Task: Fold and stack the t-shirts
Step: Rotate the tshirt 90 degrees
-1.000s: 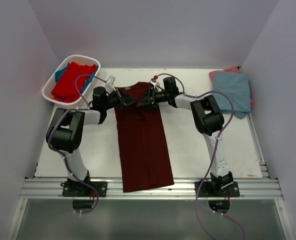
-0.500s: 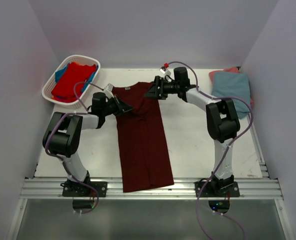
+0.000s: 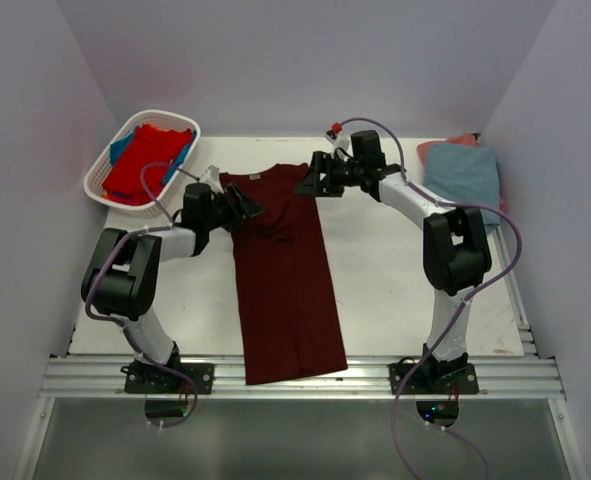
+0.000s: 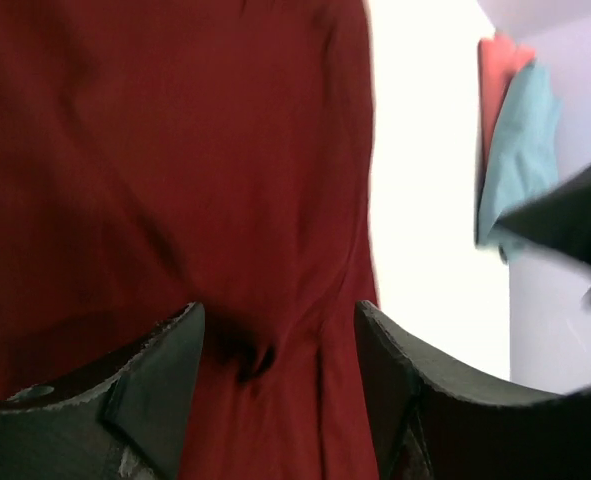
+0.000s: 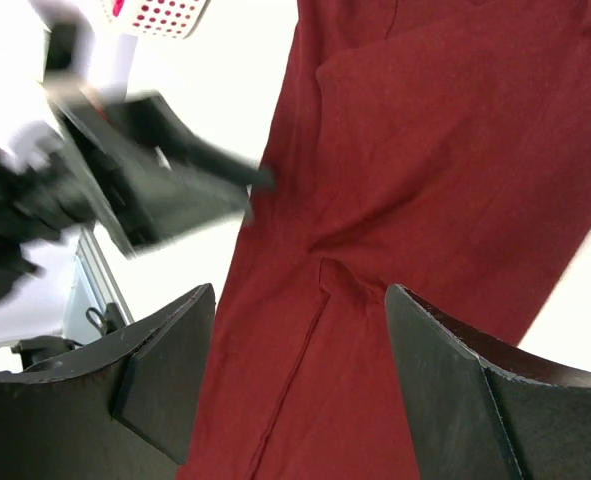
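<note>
From above, the maroon t-shirt [image 3: 285, 285] lay in a long strip down the worktop [image 3: 395, 290] between my arms. At the left wrist, my left jaws stood apart and empty over its cloth. At the right wrist, my right jaws were likewise released above it.

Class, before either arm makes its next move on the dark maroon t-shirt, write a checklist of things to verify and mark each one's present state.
1. Left gripper open, holding nothing: ok.
2. Right gripper open, holding nothing: ok.
3. Dark maroon cloth t-shirt lies as one long narrow strip: ok.
4. Cloth smooth beneath the grippers: not ok, small pucker.
5. Hem on the white table: not ok, it overlaps the metal rail.
6. Folded grey-blue t-shirt lies flat at the right: ok.
</note>
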Robot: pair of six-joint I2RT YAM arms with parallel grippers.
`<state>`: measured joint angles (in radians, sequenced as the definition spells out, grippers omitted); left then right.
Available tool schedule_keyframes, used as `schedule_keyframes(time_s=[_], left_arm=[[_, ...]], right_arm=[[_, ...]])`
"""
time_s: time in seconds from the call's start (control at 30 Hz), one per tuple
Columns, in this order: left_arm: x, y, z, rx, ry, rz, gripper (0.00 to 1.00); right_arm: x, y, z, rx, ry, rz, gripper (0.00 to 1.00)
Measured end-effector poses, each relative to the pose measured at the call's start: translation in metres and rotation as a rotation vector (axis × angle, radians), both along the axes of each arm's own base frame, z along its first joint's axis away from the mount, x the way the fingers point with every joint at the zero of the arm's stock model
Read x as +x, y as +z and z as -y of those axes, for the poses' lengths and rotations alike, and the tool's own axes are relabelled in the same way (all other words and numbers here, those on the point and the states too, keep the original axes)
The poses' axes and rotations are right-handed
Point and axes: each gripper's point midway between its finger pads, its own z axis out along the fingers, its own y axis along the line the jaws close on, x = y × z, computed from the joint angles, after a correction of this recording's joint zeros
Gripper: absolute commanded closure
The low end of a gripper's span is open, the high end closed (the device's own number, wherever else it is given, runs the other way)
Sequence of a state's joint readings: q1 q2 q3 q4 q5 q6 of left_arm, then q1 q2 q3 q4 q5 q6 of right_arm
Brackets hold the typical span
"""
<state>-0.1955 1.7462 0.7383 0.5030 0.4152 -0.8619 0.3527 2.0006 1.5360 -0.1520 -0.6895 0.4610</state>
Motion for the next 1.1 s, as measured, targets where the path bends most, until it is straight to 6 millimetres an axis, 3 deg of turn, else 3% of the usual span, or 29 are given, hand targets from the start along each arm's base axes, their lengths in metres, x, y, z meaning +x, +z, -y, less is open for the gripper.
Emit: schedule_keyframes(time_s=[0.13,0.2,0.23,0.33,0.43,0.6,0.87,1.0,1.1], left_arm=[[0.049,0.043,-0.004,0.079,0.040,0.114,0.40],[0.073,0.059,-0.006,0.118,0.054,0.153,0.50],[0.084,0.063,-0.007,0.137,0.059,0.165,0.62],[0.110,0.050,-0.010,0.211,0.066,0.142,0.82],[0.118,0.013,-0.016,0.289,0.062,0.056,0.93],[0.100,-0.041,-0.027,0.385,0.033,-0.104,0.89],[0.102,-0.041,-0.035,0.444,0.037,-0.112,0.82],[0.103,-0.039,-0.035,0.454,0.029,-0.104,0.71],[0.105,-0.038,-0.034,0.460,0.021,-0.108,0.77]], right_arm=[[-0.006,-0.005,0.003,-0.010,0.001,-0.010,0.28],[-0.012,-0.011,0.006,-0.022,-0.003,-0.024,0.28],[-0.016,-0.013,0.008,-0.029,-0.007,-0.031,0.28],[-0.026,-0.021,0.014,-0.047,-0.012,-0.052,0.30],[-0.035,-0.025,0.019,-0.060,-0.020,-0.063,0.31],[-0.044,-0.026,0.023,-0.069,-0.027,-0.068,0.31],[-0.046,-0.028,0.024,-0.070,-0.027,-0.069,0.31],[-0.046,-0.028,0.024,-0.070,-0.027,-0.069,0.31],[-0.046,-0.028,0.024,-0.069,-0.027,-0.068,0.31]])
